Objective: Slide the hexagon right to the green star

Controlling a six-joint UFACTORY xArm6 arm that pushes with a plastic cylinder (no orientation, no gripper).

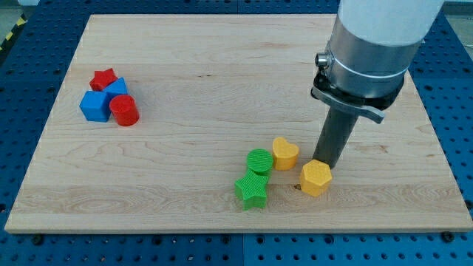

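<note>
— No gripper on this arm, so nothing is open, closed or holding: just the dark rod, and my tip [326,164] sits down on the desk [185,81] right against the hexagon [315,178].

— Which side of it?

— Just above it and a shade toward the view's right, touching or near enough; I can't see a gap. The hexagon is yellow, low on the board and right of centre.

— And the green star [251,191]?

— To the view's left of the hexagon and a little lower, near but apart. A green cylinder [259,160] sits just above the star, touching it as far as I can tell, and a yellow heart [284,154] lies up and left of the hexagon, close to the cylinder.

— So the push goes leftward?

— I'd judge so: left and slightly down. The tip looks better placed for a downward shove, so it probably wants to come round to the hexagon's right face first.

— Any room for that?

— Plenty of bare wood on the right. The bottom edge is closer, so a push running too far down is the risk. The heart could get clipped too. The red and blue blocks [109,97] at far left are well out of it.
</note>
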